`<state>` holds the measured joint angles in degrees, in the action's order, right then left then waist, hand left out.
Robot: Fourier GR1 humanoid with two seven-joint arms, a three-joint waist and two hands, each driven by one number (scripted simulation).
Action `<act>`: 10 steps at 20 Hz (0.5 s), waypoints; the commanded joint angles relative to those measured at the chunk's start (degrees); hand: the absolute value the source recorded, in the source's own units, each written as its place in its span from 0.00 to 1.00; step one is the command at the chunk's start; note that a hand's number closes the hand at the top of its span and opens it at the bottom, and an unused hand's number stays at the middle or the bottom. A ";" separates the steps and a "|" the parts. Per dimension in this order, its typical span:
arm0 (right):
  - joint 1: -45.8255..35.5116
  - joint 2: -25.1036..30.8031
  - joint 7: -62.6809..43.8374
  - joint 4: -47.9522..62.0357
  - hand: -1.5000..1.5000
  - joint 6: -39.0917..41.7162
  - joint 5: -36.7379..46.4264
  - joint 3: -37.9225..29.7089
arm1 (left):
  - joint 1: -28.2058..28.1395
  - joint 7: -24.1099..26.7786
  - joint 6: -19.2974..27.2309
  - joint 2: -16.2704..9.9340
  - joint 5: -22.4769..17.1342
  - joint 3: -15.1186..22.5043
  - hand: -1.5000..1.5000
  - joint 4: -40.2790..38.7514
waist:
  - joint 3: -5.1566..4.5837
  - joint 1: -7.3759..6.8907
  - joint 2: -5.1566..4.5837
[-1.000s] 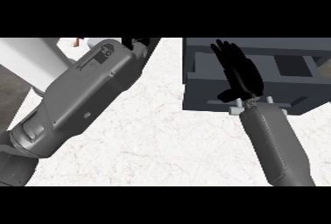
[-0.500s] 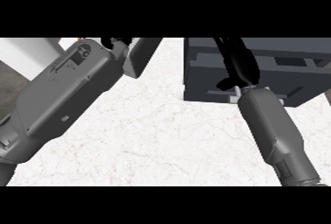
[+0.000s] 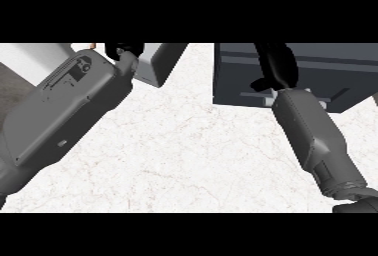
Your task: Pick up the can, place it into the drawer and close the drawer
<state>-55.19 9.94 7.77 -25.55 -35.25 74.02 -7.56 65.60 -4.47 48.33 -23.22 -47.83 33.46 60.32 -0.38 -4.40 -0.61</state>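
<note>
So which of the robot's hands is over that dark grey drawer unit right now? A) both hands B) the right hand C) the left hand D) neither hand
B: the right hand lies over the drawer unit at the upper right, while the left hand shows only at the top edge, far to the left of it.

Bare counter between forearms, passable. Dark drawer unit blocking upper right, right hand over it. Grey box obstructing upper left.
</note>
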 commanded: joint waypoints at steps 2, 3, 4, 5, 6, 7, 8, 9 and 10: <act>-5.20 0.31 -1.53 6.51 0.00 -3.59 -0.06 -2.22 | -1.30 -2.86 -0.17 -3.17 0.93 0.33 0.00 4.96 | 0.50 -0.86 -0.50; -6.02 1.84 0.11 7.46 0.00 -3.78 -0.49 -2.79 | -1.90 -2.03 -0.48 -2.37 0.69 -0.42 0.00 3.84 | 0.51 -0.90 -0.96; -7.29 1.15 -1.18 8.68 0.00 -3.24 0.60 -2.11 | -3.02 -1.18 1.48 -1.09 1.72 0.46 0.00 5.54 | 0.48 -0.83 -0.75; -8.91 2.67 -0.31 9.01 0.00 -1.96 -0.57 -3.23 | -3.24 -1.00 1.24 -0.50 1.78 0.57 0.00 5.34 | 0.50 -0.91 -0.98; -9.15 2.88 0.06 9.29 0.00 -3.03 -0.36 -3.20 | -3.49 -1.64 0.25 -2.05 1.54 0.10 0.00 6.28 | 0.50 -1.27 -1.00; -9.79 1.84 -1.55 10.00 0.00 -4.01 0.71 -2.61 | -1.54 -2.91 -1.23 -3.24 0.85 -1.28 0.00 4.81 | 0.50 -1.26 -1.31; -10.46 4.01 -0.69 10.33 0.00 -3.00 -0.17 -3.59 | -3.90 -1.85 -0.07 -2.60 1.63 -0.22 0.00 6.80 | 0.50 -1.53 -1.14; -10.48 3.06 -2.31 11.36 0.00 -3.77 0.80 -3.07 | -1.72 -4.05 0.77 -2.37 0.88 -0.87 0.00 7.15 | 0.53 -1.97 -1.30; -11.89 4.13 -2.28 11.40 0.00 -3.09 0.78 -3.23 | -4.17 -1.24 -0.12 -2.15 1.75 -1.02 0.00 5.72 | 0.48 -1.27 -1.45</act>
<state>-62.97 12.46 6.95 -15.48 -37.14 74.51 -10.03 62.94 -6.47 48.44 -25.27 -46.60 32.98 65.73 0.25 -5.33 -1.90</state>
